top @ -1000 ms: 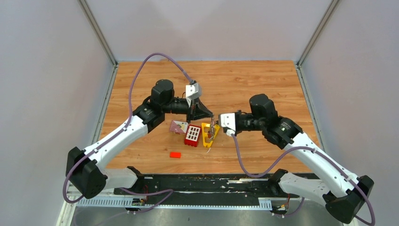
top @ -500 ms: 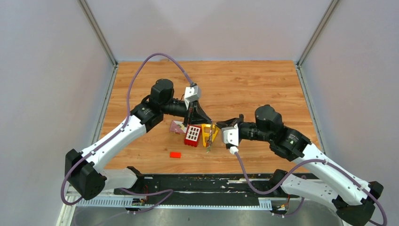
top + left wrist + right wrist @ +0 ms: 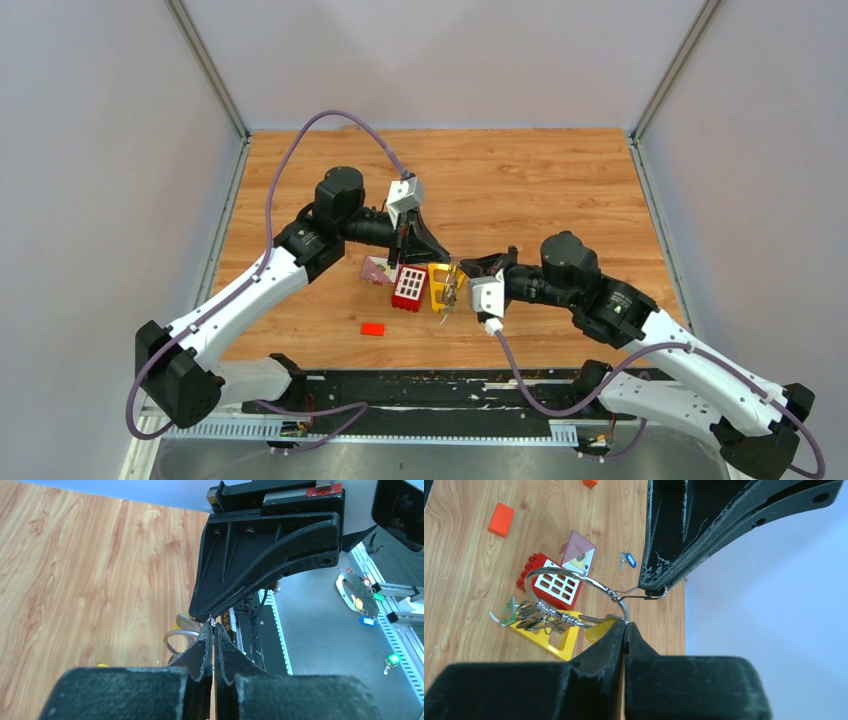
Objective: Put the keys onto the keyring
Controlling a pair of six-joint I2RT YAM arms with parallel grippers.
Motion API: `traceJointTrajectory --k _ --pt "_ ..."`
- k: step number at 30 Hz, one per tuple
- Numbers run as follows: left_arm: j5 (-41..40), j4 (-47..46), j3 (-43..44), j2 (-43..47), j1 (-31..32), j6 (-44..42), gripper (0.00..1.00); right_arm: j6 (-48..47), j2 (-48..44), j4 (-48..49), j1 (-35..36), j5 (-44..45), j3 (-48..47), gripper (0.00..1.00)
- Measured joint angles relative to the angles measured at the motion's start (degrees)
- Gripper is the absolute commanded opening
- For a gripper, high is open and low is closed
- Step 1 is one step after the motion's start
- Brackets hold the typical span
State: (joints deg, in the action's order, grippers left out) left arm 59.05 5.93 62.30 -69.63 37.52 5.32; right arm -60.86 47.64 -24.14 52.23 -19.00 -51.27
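A small red block lies alone on the wooden table, near the front edge and left of centre. Right of it and farther back, the left gripper reaches in from the left. Its jaws are pressed together on a small wire loop hooked onto the keyring.

Below that gripper, three pieces sit in a row on the wood. From left to right they are a patterned block, a red window block and a yellow triangular frame. They lie close together, and the window block is just beside the frame.

The keyring is held up over the frame. A bunch of keys hangs threaded on its lower left arc, above the yellow plastic. A blue key lies loose on the table apart from the ring, to the right of the patterned block in the right wrist view.

The right gripper comes in from the right. Its jaws are closed tight on the ring's wire, just beside the point where the left gripper's fingertip pinches the small loop.
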Motion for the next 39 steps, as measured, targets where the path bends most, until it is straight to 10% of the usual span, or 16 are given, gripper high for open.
traceJointTrajectory --k 39 --pt "-3.76 -5.81 -2.75 -0.35 0.00 6.16 0.00 0.13 -0.68 4.74 1.44 3.13 0.68 0.00"
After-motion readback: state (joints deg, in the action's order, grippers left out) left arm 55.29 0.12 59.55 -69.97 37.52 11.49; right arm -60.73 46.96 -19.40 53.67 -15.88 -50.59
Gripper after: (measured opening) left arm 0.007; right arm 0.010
